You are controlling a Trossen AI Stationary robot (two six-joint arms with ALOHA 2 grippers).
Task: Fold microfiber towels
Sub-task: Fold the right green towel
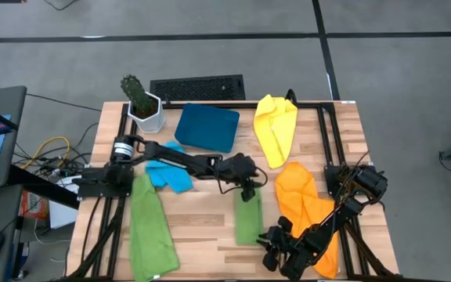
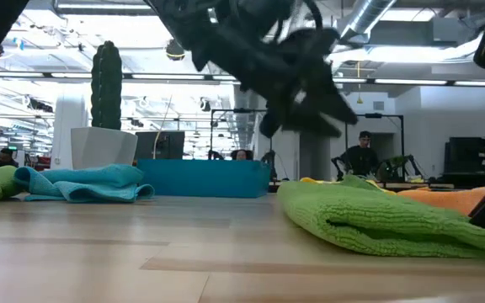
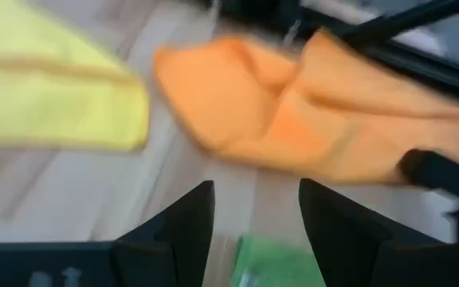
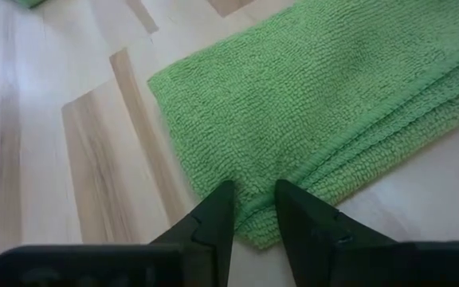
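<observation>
The folded green towel (image 1: pixel 248 220) at the middle of the tabletop (image 1: pixel 202 219) is being worked on. Its far end is hovered over by the left gripper (image 1: pixel 247 190), held wide open and empty. Its near corner is met by the right gripper (image 4: pixel 252 209), half closed; whether the cloth is pinched cannot be told. A firm hold on that corner is judged necessary for the next fold. No readable writing is seen.

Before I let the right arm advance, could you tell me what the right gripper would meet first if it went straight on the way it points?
Most likely the folded green towel: the right gripper has its open fingers either side of the towel's near edge. Depth is hard to judge.
</observation>
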